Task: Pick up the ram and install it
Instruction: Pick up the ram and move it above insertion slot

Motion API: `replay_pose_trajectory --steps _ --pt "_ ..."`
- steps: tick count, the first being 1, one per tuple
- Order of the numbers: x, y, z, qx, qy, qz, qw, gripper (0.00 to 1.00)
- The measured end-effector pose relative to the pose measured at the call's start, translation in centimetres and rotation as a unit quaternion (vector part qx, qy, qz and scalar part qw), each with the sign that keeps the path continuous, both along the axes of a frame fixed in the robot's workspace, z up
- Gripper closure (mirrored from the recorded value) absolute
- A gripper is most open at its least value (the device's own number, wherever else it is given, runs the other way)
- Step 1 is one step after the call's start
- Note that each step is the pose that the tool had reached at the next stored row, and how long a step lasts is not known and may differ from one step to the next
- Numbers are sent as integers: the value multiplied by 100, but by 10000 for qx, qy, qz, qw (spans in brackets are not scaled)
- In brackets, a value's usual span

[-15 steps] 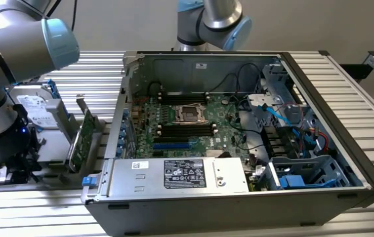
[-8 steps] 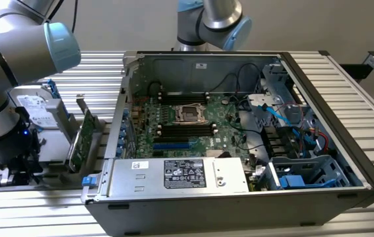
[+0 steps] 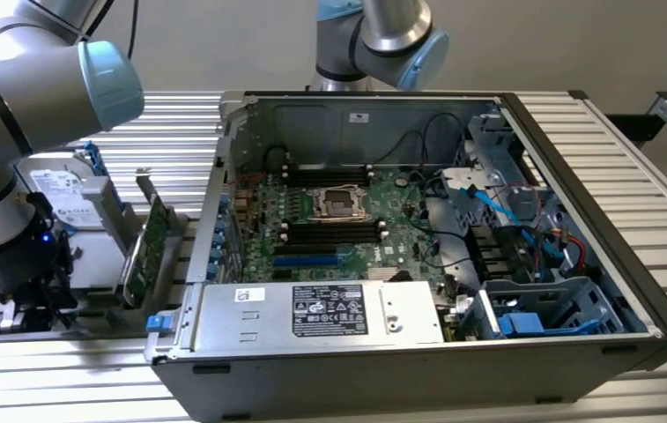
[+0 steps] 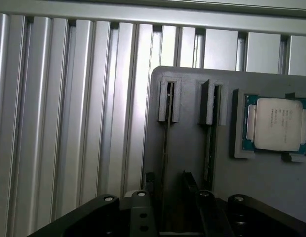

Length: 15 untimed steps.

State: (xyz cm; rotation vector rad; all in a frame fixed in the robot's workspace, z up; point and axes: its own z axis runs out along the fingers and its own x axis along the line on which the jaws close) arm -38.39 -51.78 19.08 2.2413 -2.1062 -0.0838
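hovering with fingers (image 4: 142, 212) partly open, gripping nothing. facing the ram (image 4: 165, 148) on edge in the grey holder (image 4: 187, 98), between the fingers, just ahead. best centred over that thin edge, kept square, clear of the neighbouring slot (image 4: 210, 138).

Fingers (image 4: 141, 217) cut off by frame edge, tips seen; ram (image 4: 165, 143) edge-on, faces hidden.
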Motion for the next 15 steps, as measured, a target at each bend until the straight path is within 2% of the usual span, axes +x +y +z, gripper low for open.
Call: replay_pose_trajectory --steps 6,9,10,15 --pt "-1 0 -1 0 -3 -1 10000 66" --pt "-1 0 -1 1 -3 -1 10000 84" --pt "-1 0 -1 1 -3 -1 10000 86" --pt "-1 0 -1 0 -2 -1 10000 86"
